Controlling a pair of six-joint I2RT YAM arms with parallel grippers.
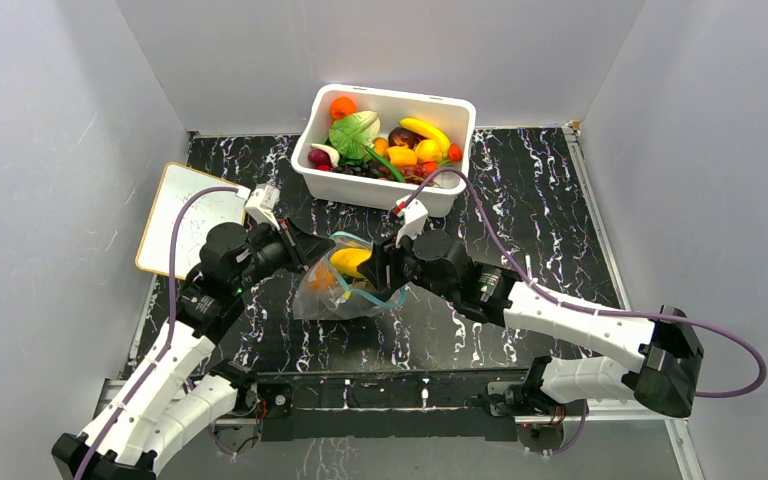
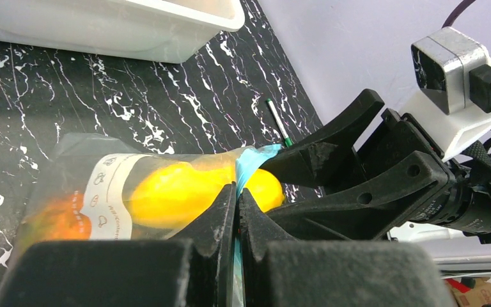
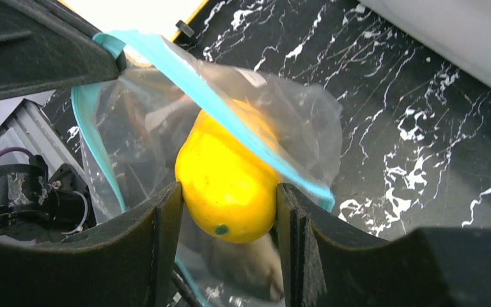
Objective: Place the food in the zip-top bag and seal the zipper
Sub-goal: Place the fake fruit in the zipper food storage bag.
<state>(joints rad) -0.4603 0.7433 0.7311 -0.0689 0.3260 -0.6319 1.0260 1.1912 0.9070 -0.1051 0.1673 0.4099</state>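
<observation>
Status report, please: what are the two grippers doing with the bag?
Left gripper shut on zipper. Right gripper holding yellow fruit, halfway into bag. Nothing blocking.

Left end effector (image 2: pixel 236 199) pinched shut, right end effector (image 3: pixel 228 211) half-spread in a grip, tips facing inward.

- A black tabletop (image 1: pixel 560 220) with white marble veins carries everything.
- A plain pale grey back wall (image 1: pixel 380 50) rises from its far edge.
- A matching left wall (image 1: pixel 50 150) and right wall (image 1: pixel 710 150) close its side edges.
- The light is soft and even.
</observation>
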